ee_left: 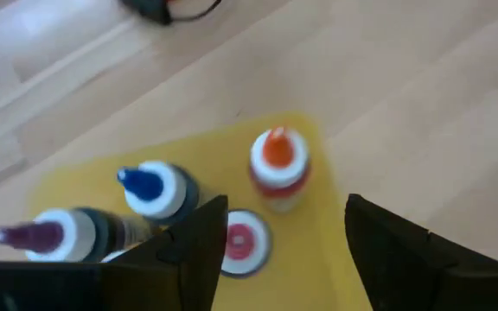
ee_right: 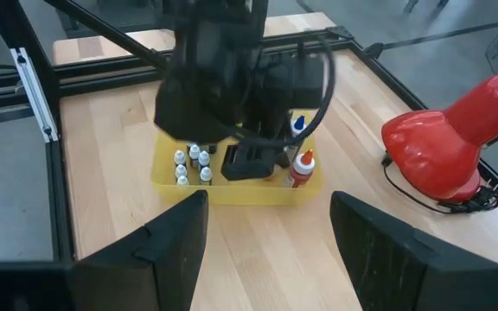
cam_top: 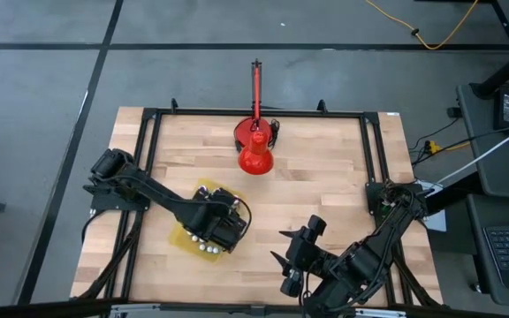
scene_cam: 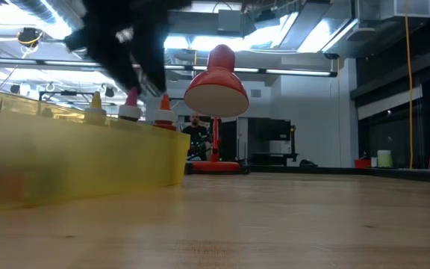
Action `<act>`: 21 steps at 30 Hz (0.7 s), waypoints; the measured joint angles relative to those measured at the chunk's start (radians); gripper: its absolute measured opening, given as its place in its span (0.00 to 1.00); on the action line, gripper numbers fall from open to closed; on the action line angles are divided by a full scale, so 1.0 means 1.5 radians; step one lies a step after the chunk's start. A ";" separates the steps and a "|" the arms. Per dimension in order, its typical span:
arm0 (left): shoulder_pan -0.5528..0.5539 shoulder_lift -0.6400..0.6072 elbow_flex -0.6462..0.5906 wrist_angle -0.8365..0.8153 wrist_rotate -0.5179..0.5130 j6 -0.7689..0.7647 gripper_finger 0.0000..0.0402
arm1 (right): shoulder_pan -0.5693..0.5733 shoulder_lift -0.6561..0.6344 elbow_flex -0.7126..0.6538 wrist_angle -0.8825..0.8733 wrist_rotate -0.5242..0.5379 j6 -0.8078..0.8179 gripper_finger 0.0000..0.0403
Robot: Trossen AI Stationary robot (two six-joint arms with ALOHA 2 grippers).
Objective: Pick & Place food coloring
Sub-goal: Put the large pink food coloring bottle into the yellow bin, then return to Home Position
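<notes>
Pale wood planks are lying smooth under a translucent yellow tray (ee_right: pixel 232 192); bottles (ee_left: pixel 277 168) are standing inside it, partly hidden by the left gripper (ee_left: pixel 284 250), spread above them; right gripper (ee_right: pixel 266 242) is waiting spread, empty, near the front edge; glossy red lamp (cam_top: pixel 255 150) is sitting beyond.

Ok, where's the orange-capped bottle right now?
The orange-capped bottle stands upright in the yellow tray on the table's left side, at the tray's corner, just ahead of the left gripper.

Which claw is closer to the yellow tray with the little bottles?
Left. The left claw hangs right over the yellow tray of food coloring bottles. The right claw waits off to the side, over bare table.
</notes>
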 joint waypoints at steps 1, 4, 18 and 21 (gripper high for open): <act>0.000 -0.005 0.012 -0.006 0.000 0.009 0.56 | 0.000 0.000 0.000 0.000 0.000 0.001 0.61; 0.000 -0.032 0.034 -0.011 0.000 0.033 0.60 | 0.000 0.000 0.000 0.001 0.002 0.001 0.61; -0.051 -0.288 0.043 -0.057 -0.051 0.166 0.73 | 0.028 0.001 0.000 0.026 0.138 -0.009 0.61; -0.086 -0.347 0.043 -0.057 -0.098 0.210 0.73 | 0.028 0.000 0.000 0.013 0.127 0.045 0.61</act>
